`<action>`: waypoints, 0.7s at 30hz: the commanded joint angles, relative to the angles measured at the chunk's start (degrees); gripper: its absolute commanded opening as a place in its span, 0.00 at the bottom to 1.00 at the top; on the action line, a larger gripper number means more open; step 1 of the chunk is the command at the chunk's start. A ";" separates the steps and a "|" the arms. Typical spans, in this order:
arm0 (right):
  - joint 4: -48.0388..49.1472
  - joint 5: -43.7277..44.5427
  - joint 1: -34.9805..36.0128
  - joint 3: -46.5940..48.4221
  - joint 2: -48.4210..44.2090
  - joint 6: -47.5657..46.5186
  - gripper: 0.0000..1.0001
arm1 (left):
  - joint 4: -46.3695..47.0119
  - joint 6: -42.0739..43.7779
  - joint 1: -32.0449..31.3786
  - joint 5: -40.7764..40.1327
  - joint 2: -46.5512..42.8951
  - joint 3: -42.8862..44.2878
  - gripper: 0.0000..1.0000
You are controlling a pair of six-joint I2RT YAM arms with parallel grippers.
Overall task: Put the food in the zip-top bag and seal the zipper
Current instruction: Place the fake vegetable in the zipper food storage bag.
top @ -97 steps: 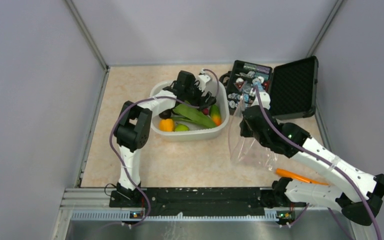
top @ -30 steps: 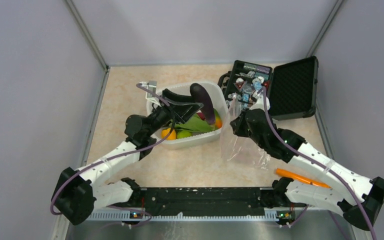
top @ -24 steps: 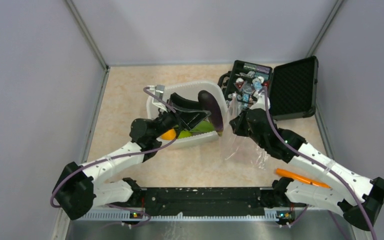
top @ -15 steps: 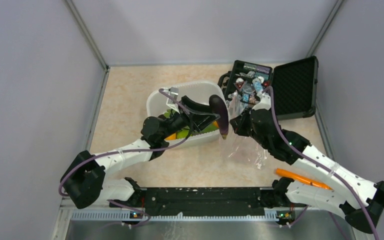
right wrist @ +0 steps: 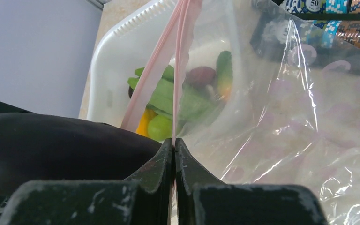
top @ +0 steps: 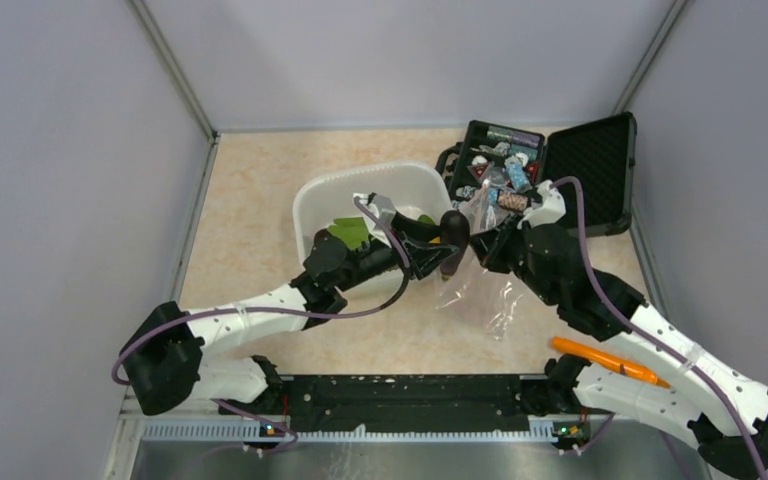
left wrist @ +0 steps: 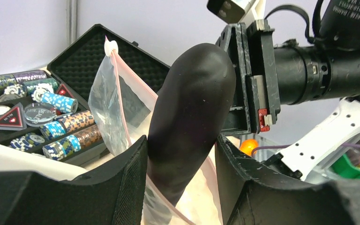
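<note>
My left gripper (top: 444, 248) is half open around the dark purple eggplant (top: 452, 228), holding it upright between both pads (left wrist: 133, 187). The eggplant (left wrist: 187, 117) has its lower tip at the mouth of the clear zip-top bag (top: 488, 292), behind the plastic. My right gripper (top: 478, 244) is shut on the bag's pinkish zipper (right wrist: 180, 56) and holds the mouth edge up. Its closed fingertips (right wrist: 174, 146) pinch the strip, with the eggplant (right wrist: 61, 150) just left of them. The rest of the food stays in the white tub (top: 312, 205): a green leafy piece (right wrist: 166, 98), a green round fruit (right wrist: 161, 126) and an orange piece (right wrist: 144, 123).
The open black case (top: 585, 170) with poker chips (left wrist: 58, 133) stands right behind the bag. A long orange object (top: 605, 357) lies by the right arm's base. Grey walls close in the table on three sides.
The left arm lifted the eggplant out of the tub and carried it right and up to the bag's mouth. The right gripper kept its pinch on the bag and shifted slightly.
</note>
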 commanded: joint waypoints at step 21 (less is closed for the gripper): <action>-2.29 2.96 -0.55 6.21 -3.00 -4.02 0.00 | -20.65 12.47 -2.13 -9.31 -5.80 8.76 0.84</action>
